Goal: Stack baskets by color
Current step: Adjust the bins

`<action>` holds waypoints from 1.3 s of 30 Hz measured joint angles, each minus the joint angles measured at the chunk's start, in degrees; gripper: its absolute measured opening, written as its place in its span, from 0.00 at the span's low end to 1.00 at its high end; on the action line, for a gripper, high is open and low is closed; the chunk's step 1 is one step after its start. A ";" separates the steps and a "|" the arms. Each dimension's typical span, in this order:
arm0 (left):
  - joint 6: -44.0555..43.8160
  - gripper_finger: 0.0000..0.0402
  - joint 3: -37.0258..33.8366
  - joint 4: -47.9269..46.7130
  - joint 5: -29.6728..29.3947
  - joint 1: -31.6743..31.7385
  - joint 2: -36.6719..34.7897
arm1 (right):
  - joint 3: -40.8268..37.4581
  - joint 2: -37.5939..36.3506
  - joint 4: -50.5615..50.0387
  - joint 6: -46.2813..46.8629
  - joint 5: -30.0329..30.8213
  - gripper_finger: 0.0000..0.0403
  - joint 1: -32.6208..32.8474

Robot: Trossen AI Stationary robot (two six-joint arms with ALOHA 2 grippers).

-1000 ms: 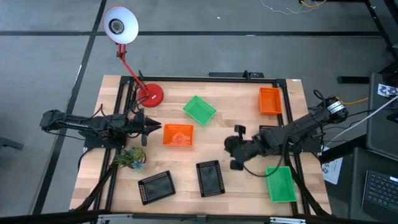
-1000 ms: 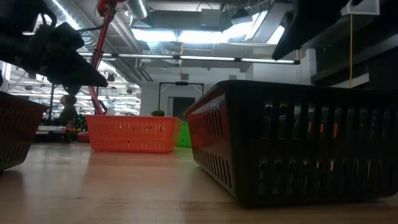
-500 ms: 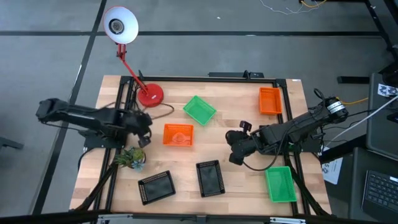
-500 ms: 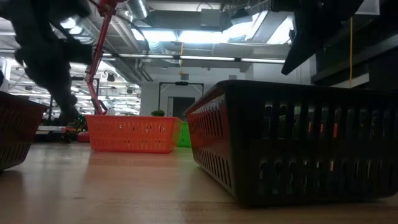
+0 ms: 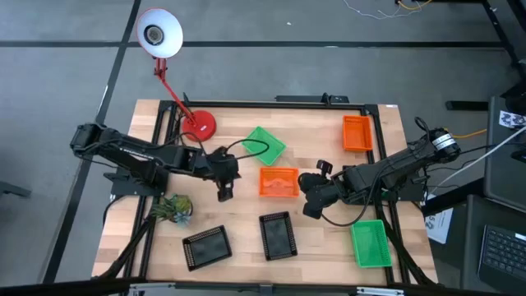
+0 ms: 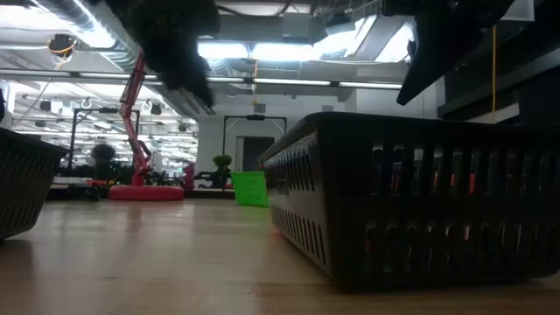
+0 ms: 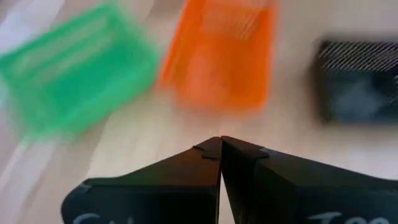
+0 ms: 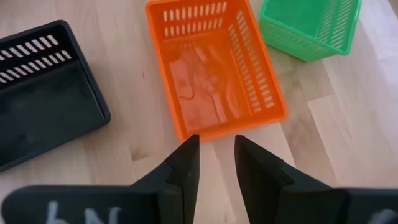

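Orange basket (image 5: 279, 182) is empty, between both grippers.

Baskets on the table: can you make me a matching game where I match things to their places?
Things:
1. lamp base
2. plant
3. left gripper
4. right gripper

Places:
A. just right of the middle orange basket, open
B. far left corner of the table
C. just left of the middle orange basket, shut
D. left edge, near the black baskets

Pairs: 1-B, 2-D, 3-C, 4-A
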 joint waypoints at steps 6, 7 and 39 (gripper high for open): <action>-15.71 0.00 6.06 -21.99 4.47 -2.15 0.00 | -0.02 0.00 -0.19 -0.01 -0.61 0.25 0.50; -18.06 0.00 6.37 -23.31 7.02 -3.12 0.00 | -0.02 0.00 -0.21 -0.01 -0.61 0.25 0.50; -75.89 0.00 14.70 -26.23 18.62 -54.47 23.10 | -0.02 0.00 7.12 4.52 4.33 0.25 -0.46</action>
